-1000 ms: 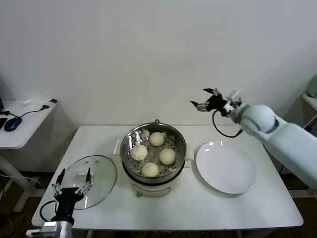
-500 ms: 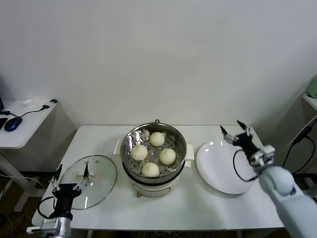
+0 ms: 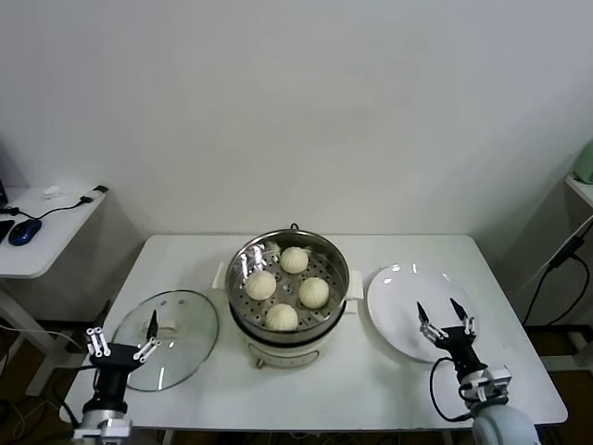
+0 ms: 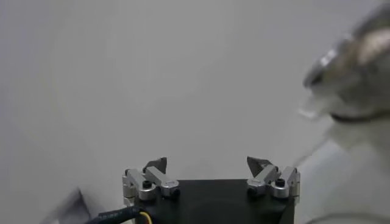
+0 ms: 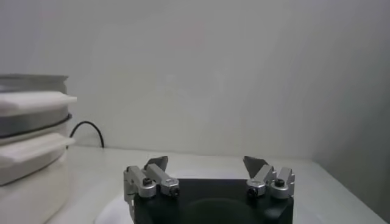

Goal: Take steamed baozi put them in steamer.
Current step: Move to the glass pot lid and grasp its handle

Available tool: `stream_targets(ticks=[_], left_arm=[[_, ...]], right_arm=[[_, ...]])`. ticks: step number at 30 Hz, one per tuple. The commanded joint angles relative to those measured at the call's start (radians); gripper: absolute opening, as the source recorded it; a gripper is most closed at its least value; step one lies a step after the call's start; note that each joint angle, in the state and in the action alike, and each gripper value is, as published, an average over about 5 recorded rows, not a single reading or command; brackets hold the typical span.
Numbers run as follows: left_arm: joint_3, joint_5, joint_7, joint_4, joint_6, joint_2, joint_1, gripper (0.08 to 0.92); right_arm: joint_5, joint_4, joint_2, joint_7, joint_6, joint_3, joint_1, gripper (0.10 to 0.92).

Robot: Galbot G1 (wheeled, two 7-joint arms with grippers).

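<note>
Nearest me, I have both arms at the front edge of the desk (image 3: 352, 389). My left gripper (image 3: 120, 346) sits by the near rim of the glass lid (image 3: 181, 343), jaws spread and holding nothing. My right gripper (image 3: 443, 318) hangs over the near edge of the white plate (image 3: 408, 287), jaws likewise spread and empty.

I judge the loading finished, so the step in hand is parking. I would keep both arms clear of the lid and plate, and leave the pot alone.

Farther back, the steamer (image 3: 320, 252) stands mid-desk between lid and plate.

My count: four steamed baozi (image 3: 281, 317), all on its perforated tray, none on the plate; one steamer, one lid, one plate, two grippers.
</note>
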Motion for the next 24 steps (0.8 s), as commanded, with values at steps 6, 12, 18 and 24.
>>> stream_targets(ticks=[6, 12, 18, 24], left_arm=[[0.031, 0.763, -0.189, 0.317, 0.123, 0.059, -0.075, 0.823], [0.036, 0.806, -0.2, 0.382, 0.126, 0.028, -0.127, 0.823], [0.05, 0.825, -0.198, 0.437, 0.13, 0.017, -0.182, 0.823], [0.055, 0.82, -0.195, 0.486, 0.146, 0.015, -0.239, 0.823]], right_arm=[[-0.098, 0.036, 0.066, 0.09, -0.043, 0.034, -0.067, 0.823], [-0.101, 0.052, 0.066, 0.105, -0.055, 0.036, -0.062, 0.823], [-0.104, 0.072, 0.068, 0.112, -0.065, 0.035, -0.063, 0.823], [-0.105, 0.086, 0.068, 0.117, -0.068, 0.037, -0.071, 0.823]])
